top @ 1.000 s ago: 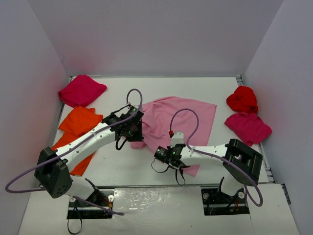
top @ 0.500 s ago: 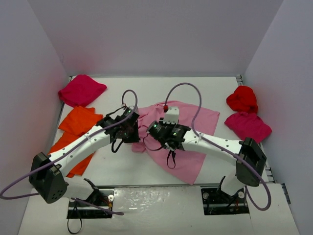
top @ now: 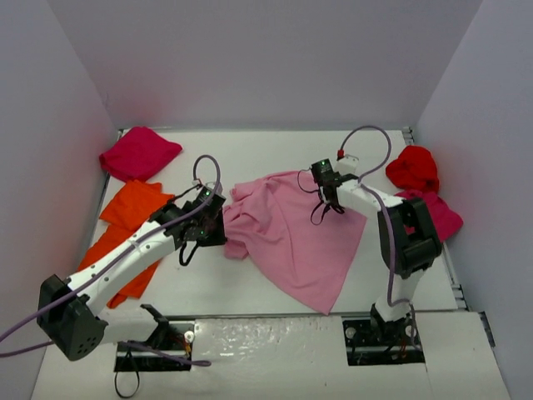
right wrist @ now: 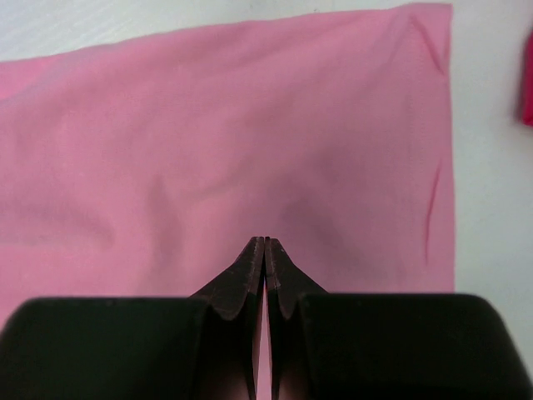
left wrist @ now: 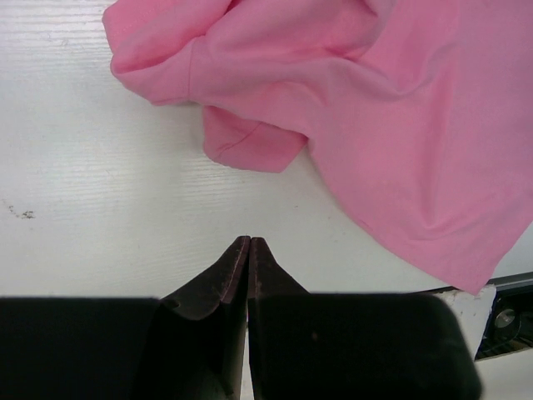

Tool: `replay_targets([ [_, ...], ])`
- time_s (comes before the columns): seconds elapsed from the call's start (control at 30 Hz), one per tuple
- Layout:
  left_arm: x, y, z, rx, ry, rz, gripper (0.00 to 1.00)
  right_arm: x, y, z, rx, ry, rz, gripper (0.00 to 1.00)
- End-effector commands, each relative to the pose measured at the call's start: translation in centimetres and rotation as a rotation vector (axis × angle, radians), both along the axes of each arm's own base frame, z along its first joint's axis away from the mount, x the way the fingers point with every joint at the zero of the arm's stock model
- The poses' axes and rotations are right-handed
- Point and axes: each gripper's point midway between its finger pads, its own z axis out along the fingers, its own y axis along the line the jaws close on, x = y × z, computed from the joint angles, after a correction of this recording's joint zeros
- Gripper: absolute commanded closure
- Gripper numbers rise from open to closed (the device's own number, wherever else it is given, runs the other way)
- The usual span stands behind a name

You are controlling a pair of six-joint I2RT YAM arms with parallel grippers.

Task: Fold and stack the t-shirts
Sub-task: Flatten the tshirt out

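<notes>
The light pink t-shirt lies spread on the table's middle, its left sleeve bunched. It also covers the upper part of the left wrist view and fills the right wrist view. My left gripper is shut and empty over bare table just short of that bunched sleeve. My right gripper is shut and empty just above the shirt's far right part. Orange shirts lie at the left under my left arm. A magenta shirt lies far left, another at the right, and the red shirt behind it.
White walls close in the table on the left, back and right. The table's front edge and the arm bases are near. A sliver of the right-hand magenta shirt shows at the right wrist view's edge.
My right arm swung from the shirt's near edge across it to the far right. The pink shirt now lies more spread out. My left gripper drew back slightly to the left, off the cloth.
</notes>
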Motion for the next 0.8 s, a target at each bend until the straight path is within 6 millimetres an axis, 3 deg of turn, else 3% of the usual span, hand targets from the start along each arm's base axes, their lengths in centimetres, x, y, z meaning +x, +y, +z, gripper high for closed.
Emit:
replay_targets([
  [0.0, 0.2, 0.2, 0.6, -0.016, -0.020, 0.003, 1.00, 3.4, 1.0, 0.5, 0.008, -0.041, 0.020, 1.00],
  [0.2, -0.2, 0.5, 0.4, -0.032, -0.022, 0.019, 1.00, 4.7, 0.4, -2.6, -0.045, 0.014, 0.008, 1.00],
  [0.33, -0.7, 1.0, -0.2, -0.029, -0.005, 0.031, 1.00, 5.9, 0.7, -4.5, 0.039, 0.048, 0.006, 1.00],
  [0.53, -1.0, 1.5, -0.2, -0.020, 0.006, 0.044, 1.00, 8.0, -0.7, -7.2, 0.058, 0.093, -0.001, 1.00],
  [0.67, -1.1, 1.9, 0.1, -0.015, -0.003, 0.056, 1.00, 10.3, -2.0, -7.9, 0.036, 0.094, 0.001, 1.00],
  [0.77, -1.0, 2.0, 0.1, -0.019, -0.002, 0.061, 1.00, 13.0, -3.0, -6.8, 0.000, 0.047, -0.008, 1.00],
])
